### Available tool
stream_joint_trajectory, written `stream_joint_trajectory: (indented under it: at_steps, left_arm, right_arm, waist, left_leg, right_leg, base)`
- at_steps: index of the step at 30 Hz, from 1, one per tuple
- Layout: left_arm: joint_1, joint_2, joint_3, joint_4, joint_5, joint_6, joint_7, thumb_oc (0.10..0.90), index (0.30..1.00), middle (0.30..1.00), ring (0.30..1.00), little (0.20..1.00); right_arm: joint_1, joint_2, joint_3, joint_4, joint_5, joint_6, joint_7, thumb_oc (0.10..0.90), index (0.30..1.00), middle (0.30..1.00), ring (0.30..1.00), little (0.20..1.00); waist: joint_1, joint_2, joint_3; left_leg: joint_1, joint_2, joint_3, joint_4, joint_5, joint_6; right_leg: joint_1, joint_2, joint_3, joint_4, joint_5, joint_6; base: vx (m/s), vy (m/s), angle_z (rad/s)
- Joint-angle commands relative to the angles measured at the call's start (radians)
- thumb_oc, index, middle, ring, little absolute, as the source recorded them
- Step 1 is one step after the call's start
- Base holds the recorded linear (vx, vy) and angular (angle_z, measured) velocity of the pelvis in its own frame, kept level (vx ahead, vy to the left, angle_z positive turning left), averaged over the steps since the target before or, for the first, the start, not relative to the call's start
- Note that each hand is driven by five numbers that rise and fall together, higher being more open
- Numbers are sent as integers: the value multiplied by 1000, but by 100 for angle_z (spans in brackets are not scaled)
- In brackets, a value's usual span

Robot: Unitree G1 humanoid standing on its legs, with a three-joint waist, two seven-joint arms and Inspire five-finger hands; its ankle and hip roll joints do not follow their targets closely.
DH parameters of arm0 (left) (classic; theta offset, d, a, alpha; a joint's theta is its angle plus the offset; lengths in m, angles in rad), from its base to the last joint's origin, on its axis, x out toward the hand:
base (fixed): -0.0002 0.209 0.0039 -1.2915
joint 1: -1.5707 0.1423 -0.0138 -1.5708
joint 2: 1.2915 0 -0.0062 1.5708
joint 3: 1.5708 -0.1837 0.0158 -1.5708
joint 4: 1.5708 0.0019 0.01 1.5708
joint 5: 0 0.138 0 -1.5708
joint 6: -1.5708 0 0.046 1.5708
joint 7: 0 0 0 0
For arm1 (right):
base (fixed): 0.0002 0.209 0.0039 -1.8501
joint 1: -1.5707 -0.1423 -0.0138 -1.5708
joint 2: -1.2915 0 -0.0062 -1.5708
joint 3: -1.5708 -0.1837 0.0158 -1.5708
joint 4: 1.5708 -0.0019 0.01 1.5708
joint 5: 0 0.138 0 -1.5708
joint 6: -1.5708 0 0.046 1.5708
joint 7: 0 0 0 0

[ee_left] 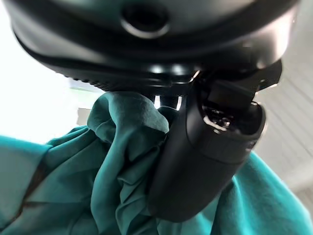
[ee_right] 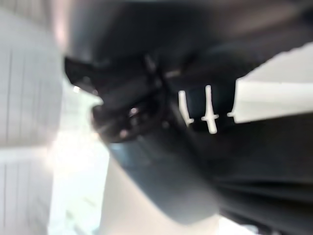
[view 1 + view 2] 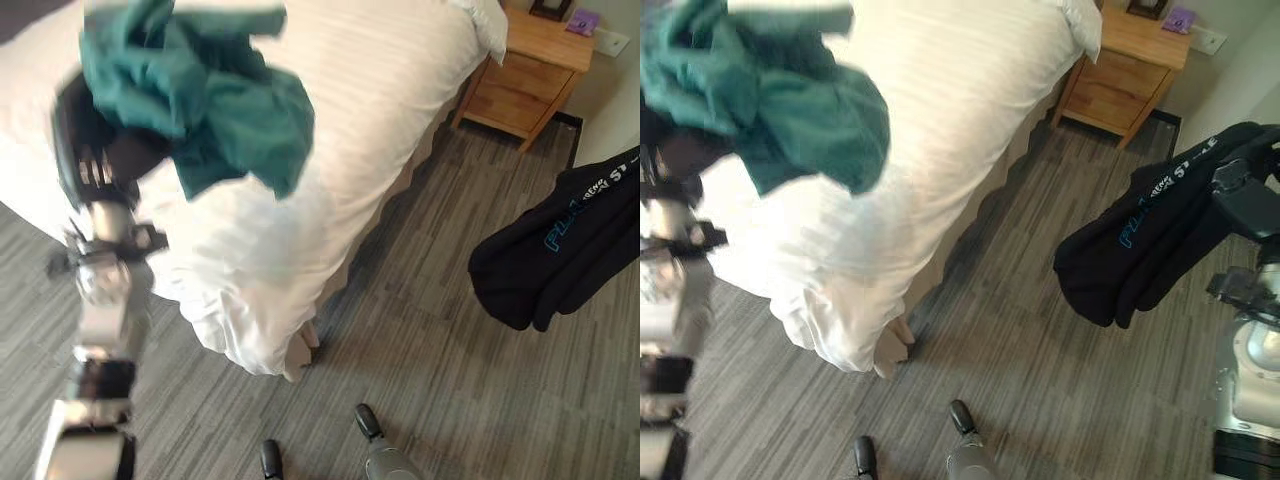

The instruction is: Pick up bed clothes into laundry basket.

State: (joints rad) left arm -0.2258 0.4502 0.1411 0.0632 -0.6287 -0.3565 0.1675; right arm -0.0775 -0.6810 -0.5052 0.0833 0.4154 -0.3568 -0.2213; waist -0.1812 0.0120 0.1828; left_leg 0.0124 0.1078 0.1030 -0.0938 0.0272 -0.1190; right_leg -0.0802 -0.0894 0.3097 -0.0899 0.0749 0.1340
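Observation:
A crumpled teal garment (image 3: pixel 215 105) hangs in the air above the white bed (image 3: pixel 390 90), with my left hand (image 3: pixel 100 150) shut on it from below. In the left wrist view the thumb (image 1: pixel 205 156) presses into the bunched teal cloth (image 1: pixel 122 191). A black garment with blue print (image 3: pixel 1150 240) dangles over the floor on the right, and my right hand (image 3: pixel 1252 205) is shut on its upper edge. In the right wrist view my dark thumb (image 2: pixel 161 166) lies against the black cloth (image 2: pixel 266 166).
The bed's corner and its hanging white sheet (image 3: pixel 250 330) reach down to the grey plank floor (image 3: pixel 430 360). A wooden nightstand (image 3: pixel 525 75) stands by the head of the bed, with a small purple item (image 3: pixel 582 22) on top.

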Motion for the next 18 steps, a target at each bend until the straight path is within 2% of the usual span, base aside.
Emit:
stream_joint_trajectory:
  at_steps: [1,3,4,6,12,15,18]
  left_arm:
    - [97,-42,12,-43,-47,-54,-61,400,300,300,300,300]
    - [139,-69,18,-60,-52,-42,-75,400,300,300,300,300]
    - [211,-124,41,-74,-46,-36,-67,400,300,300,300,300]
    - [246,-149,67,-79,-42,-31,-67,400,300,300,300,300]
    - [247,-69,105,-164,33,-30,-87,400,300,300,300,300]
    - [219,-69,111,-216,41,-45,-83,400,300,300,300,300]
    - [166,-56,84,-290,40,-57,-93,400,300,300,300,300]
  right_arm:
    - [-1,-14,-99,-66,-6,-81,-46,400,300,300,300,300]
    - [10,-1,-112,-72,-3,-82,-46,400,300,300,300,300]
    - [39,44,-143,-106,-7,-80,-46,400,300,300,300,300]
    - [68,61,-178,-107,-17,-76,-50,400,300,300,300,300]
    - [98,70,-239,-124,-23,-86,-52,400,300,300,300,300]
    - [112,93,-251,-135,-35,-87,-50,400,300,300,300,300]
    - [134,114,-252,-158,-43,-90,-43,400,300,300,300,300]
  waist:
    - [15,-13,-235]
    - [16,-13,-243]
    - [13,-12,-253]
    - [8,-14,-260]
    - [-20,-9,-258]
    - [-49,-8,-254]
    - [-96,-25,-228]
  left_leg:
    - [12,-84,-4,7,-77,72]
    - [18,-83,-1,7,-79,73]
    - [25,-82,2,7,-80,77]
    - [30,-80,5,7,-85,80]
    - [27,-78,37,7,-87,84]
    - [34,-79,75,10,-103,92]
    - [36,-75,150,26,-119,97]
  right_leg:
    - [36,19,53,47,-80,50]
    - [42,20,56,46,-80,49]
    - [45,24,60,45,-80,46]
    - [50,24,64,39,-78,46]
    - [26,36,103,29,-50,60]
    - [5,48,153,24,-36,75]
    - [-47,84,240,32,-4,96]
  base:
    - [3,-38,-1]
    - [-3,-15,0]
    - [0,0,0]
    - [0,0,0]
    - [-44,13,-13]
    - [-7,55,-37]
    - [-61,26,-62]
